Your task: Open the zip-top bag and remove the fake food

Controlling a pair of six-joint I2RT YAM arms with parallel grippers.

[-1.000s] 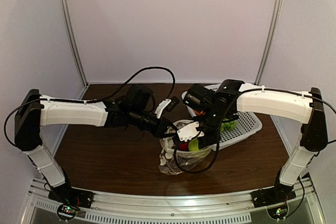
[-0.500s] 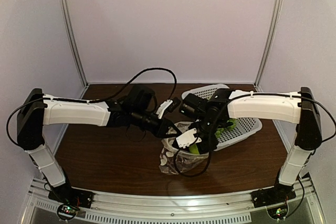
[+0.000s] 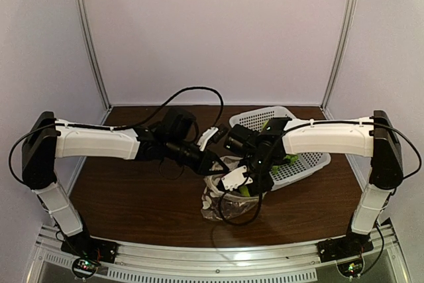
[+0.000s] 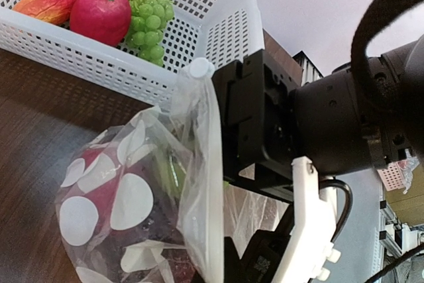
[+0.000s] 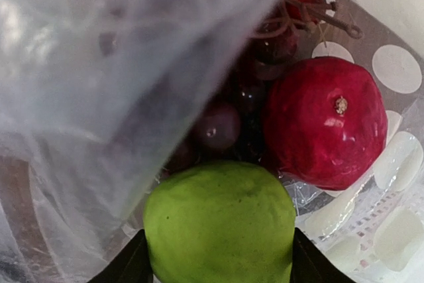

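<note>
A white perforated plastic basket (image 3: pixel 313 158) sits right of centre in the overhead view, on a dark brown wooden table (image 3: pixel 132 197). In the left wrist view its mesh wall (image 4: pixel 99 64) crosses the upper left. Behind stands a pale lilac wall (image 3: pixel 212 31) between two metal uprights (image 3: pixel 89 38); an aluminium rail (image 3: pixel 212 256) edges the bottom.

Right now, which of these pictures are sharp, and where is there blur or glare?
Right wrist view: the bag is a milky blur close to the lens, while the green apple and red fruit are sharp. Left wrist view: basket and bag crisp, the black cable at top right out of focus. Top view: soft overall, with glare on the front rail.
</note>
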